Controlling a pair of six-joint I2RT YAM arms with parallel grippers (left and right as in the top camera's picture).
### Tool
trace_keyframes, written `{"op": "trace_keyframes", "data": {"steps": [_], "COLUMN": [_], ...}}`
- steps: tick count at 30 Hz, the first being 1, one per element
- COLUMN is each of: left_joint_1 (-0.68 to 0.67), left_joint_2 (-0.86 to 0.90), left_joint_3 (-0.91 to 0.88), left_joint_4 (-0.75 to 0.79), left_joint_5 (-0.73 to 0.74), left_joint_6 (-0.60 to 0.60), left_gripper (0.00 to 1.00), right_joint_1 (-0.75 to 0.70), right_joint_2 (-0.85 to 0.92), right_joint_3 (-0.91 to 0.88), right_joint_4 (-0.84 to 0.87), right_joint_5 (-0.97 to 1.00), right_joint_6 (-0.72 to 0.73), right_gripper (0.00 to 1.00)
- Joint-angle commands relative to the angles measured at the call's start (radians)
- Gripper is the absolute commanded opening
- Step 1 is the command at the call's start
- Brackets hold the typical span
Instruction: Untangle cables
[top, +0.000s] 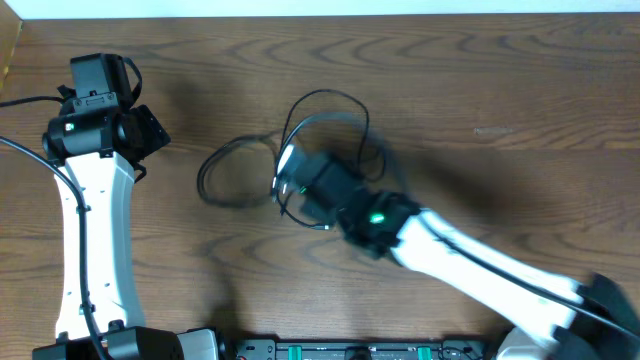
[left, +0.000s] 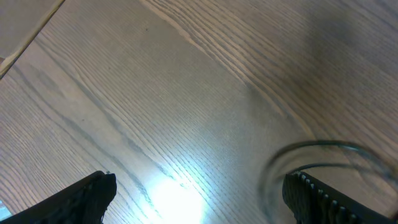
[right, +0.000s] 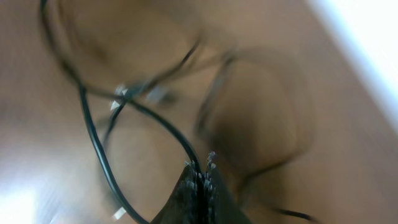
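Note:
The black cables lie in tangled loops at the middle of the wooden table, with a small white piece among them. My right gripper is over the tangle. In the right wrist view its jaws are pressed together, and a black cable runs right into their tips, lifted off the table. The image is blurred. Small light plug ends show where strands cross. My left gripper is open and empty at the far left. In its wrist view a blurred cable loop lies beside the right finger.
The wooden table stretches to the right and back. Its far edge runs along the top of the overhead view. The arms' bases and a black unit sit at the front edge. Thick robot wires hang by the left arm.

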Motion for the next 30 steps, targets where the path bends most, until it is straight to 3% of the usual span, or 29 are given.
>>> {"op": "trace_keyframes", "data": {"steps": [1, 5, 11, 24, 25, 26, 28, 30], "left_joint_1": [0.002, 0.002, 0.002, 0.002, 0.002, 0.002, 0.002, 0.002], "left_joint_2": [0.010, 0.010, 0.010, 0.010, 0.010, 0.010, 0.010, 0.010], "left_joint_3": [0.014, 0.014, 0.014, 0.014, 0.014, 0.014, 0.014, 0.014], "left_joint_4": [-0.003, -0.003, -0.003, -0.003, -0.003, -0.003, -0.003, -0.003], "left_joint_5": [-0.018, -0.018, -0.018, -0.018, -0.018, -0.018, -0.018, -0.018], "left_joint_6": [-0.008, -0.008, -0.008, -0.008, -0.008, -0.008, -0.008, -0.008], "left_gripper": [0.91, 0.90, 0.90, 0.90, 0.90, 0.91, 0.91, 0.91], "right_joint_1": [-0.052, -0.153, -0.241, -0.253, -0.253, -0.253, -0.253, -0.253], "right_joint_2": [-0.131, -0.268, -0.340, -0.206, -0.177, -0.120, -0.058, 0.008], "right_joint_3": [0.055, 0.057, 0.057, 0.056, 0.056, 0.056, 0.056, 0.056], "right_joint_4": [0.034, 0.119, 0.102, -0.040, -0.041, -0.039, -0.034, -0.032], "right_joint_5": [0.139, 0.139, 0.138, -0.005, -0.043, -0.129, -0.219, -0.310], "right_joint_6": [0.049, 0.050, 0.086, 0.070, 0.053, 0.005, -0.040, -0.084], "right_gripper": [0.01, 0.01, 0.01, 0.02, 0.07, 0.26, 0.53, 0.71]}}
